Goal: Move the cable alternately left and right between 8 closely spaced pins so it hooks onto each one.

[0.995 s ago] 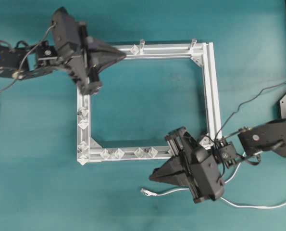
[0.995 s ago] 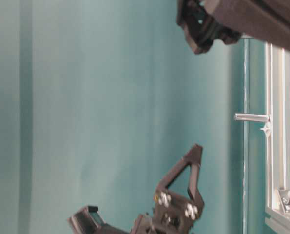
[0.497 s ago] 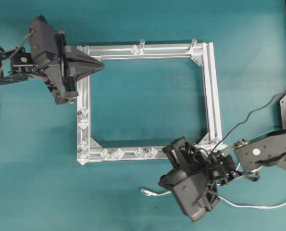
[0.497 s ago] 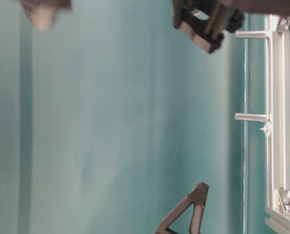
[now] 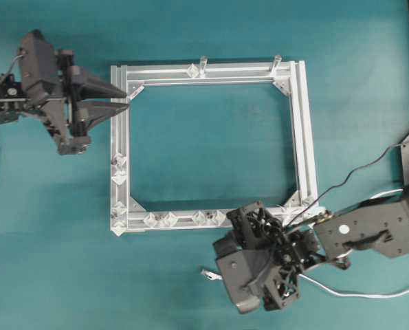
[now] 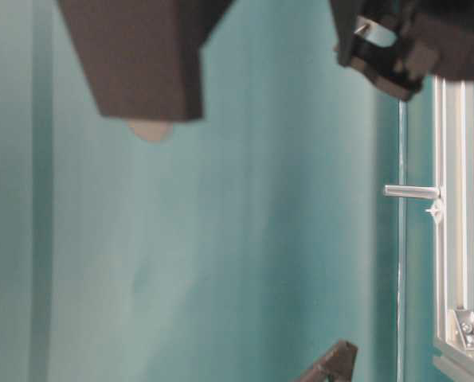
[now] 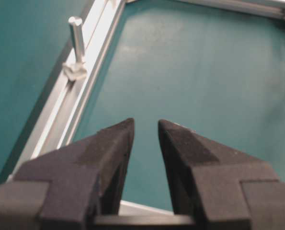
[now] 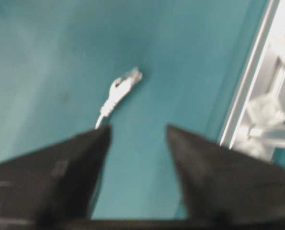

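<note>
Lying loose on the teal bench (image 5: pixel 211 158): the cable (image 5: pixel 369 294), white and thin, with its plug (image 5: pixel 209 274) just below the bottom rail of the metal frame (image 5: pixel 304 130). Not hooked on any of the pins (image 5: pixel 159 219) yet. Looks like the very first step: reaching for the plug end.

Right claw (image 8: pixel 137 134) hanging just beside the plug, spread apart, gripping nothing. Left claw (image 5: pixel 124 98) off by the frame's top left corner, parted too, gripping nothing.

Next move, most likely: lower the right claw over the cable near the plug, pinch it, then carry it to the first pin.

Only from the right wrist: the plug seen close, a little ahead of the two fingers (image 8: pixel 61 167). Only from above: the cable's long run and all the pins. From the left wrist: one tall post (image 7: pixel 75 40) on the rail, no cable at all. From the low side view: just frame and dark arm parts, no cable to tell.
</note>
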Action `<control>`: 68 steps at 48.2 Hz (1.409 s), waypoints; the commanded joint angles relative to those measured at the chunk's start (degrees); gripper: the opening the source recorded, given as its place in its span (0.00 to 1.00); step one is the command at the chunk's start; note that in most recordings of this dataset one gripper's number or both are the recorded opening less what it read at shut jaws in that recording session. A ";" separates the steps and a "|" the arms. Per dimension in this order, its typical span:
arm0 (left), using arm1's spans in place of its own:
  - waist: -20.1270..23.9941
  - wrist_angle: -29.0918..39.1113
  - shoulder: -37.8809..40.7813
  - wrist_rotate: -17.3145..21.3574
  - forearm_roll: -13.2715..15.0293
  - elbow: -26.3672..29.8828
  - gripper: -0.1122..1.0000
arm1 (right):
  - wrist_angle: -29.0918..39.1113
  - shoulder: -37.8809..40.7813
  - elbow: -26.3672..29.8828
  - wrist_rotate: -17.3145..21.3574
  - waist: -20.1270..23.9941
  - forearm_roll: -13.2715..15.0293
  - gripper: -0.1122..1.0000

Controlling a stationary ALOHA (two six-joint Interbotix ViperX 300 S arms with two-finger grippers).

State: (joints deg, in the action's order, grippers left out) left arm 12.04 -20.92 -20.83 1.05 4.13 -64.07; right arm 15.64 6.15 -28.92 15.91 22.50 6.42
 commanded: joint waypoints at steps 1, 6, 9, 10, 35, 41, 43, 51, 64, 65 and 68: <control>-0.26 -0.18 -2.11 -0.09 -0.18 -0.70 0.39 | 0.62 0.09 2.37 0.70 0.35 -0.09 0.72; -0.26 -0.26 -4.13 -0.09 -0.18 -2.46 0.39 | 0.70 1.23 3.52 1.85 0.35 -0.09 0.71; -0.26 -0.26 -5.27 -0.09 -0.18 -3.43 0.39 | 0.79 1.85 4.13 2.64 0.35 -0.09 0.71; -0.26 -0.26 -5.62 -0.09 -0.18 -3.78 0.39 | 0.88 2.02 4.39 2.90 0.26 -0.09 0.71; -0.26 -0.18 -10.46 -0.09 -0.18 -8.35 0.39 | 1.49 7.38 7.38 8.96 0.26 -0.09 0.71; -0.26 0.09 -11.60 -0.09 -0.18 -8.96 0.39 | 1.49 8.44 7.82 10.02 0.26 -0.09 0.71; -0.26 0.26 -12.04 -0.09 -0.18 -9.05 0.39 | 1.32 8.88 7.91 10.46 0.35 -0.09 0.71; -0.26 1.76 -14.50 -0.09 -0.18 -9.84 0.39 | 0.97 10.28 8.17 11.87 0.26 -0.09 0.71; -0.26 5.27 -20.65 -0.18 -0.18 -12.48 0.39 | 0.53 11.78 9.40 12.04 0.35 -0.09 0.70; -0.26 5.63 -21.45 -0.26 -0.18 -12.74 0.39 | 0.53 11.87 9.49 12.04 0.35 -0.09 0.70; -0.26 6.50 -23.47 -0.18 -0.18 -13.36 0.39 | 0.53 12.04 9.67 12.04 0.35 -0.09 0.70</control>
State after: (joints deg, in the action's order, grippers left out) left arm 11.95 -15.03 -42.36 0.97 4.13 -77.34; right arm 16.61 18.98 -20.65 27.86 22.59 6.42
